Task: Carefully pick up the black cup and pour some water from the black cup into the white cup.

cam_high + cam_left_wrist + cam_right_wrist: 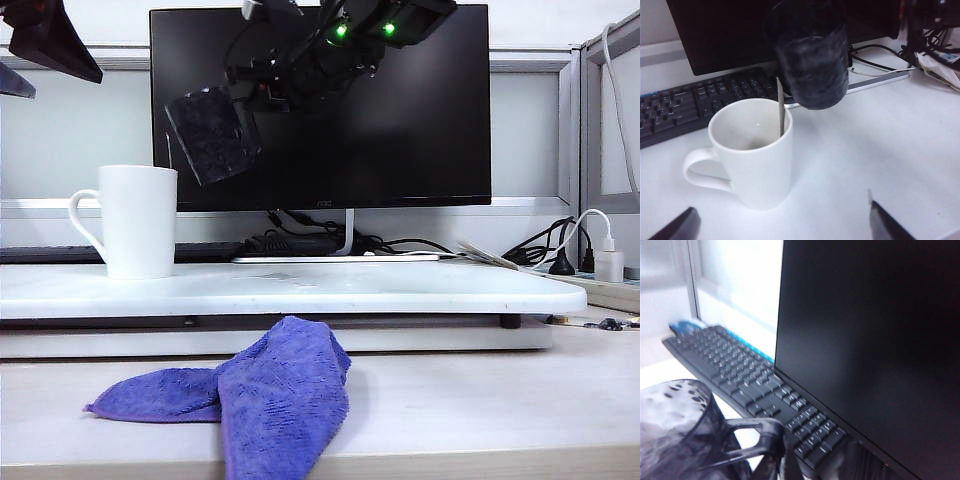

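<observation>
A: How many cups do you count?

B: Two. One white cup stands upright at the left of the exterior view, on the white tabletop, its loop handle pointing left. One black cup hangs in the air just right of and above it, tilted, in front of the one dark monitor.

A: Who has the black cup?

B: The right hand, reaching in from the upper middle of the exterior view. Its fingers are clamped on the black cup; the right wrist view shows the bumpy dark wall of the cup at lower left with a finger against it.

A: And the other one?

B: The left hand holds nothing, its fingers wide apart. In its wrist view the two tips sit at the lower corners, with the white cup between and beyond them, and the black cup above the mug's rim, blurred.

A: Is water running?

B: No stream shows; one thin stick stands in the white cup.

A: Anything else?

B: One purple cloth lies crumpled at lower centre of the exterior view, one black keyboard lies behind the mug, and one white charger is at the right edge.
</observation>
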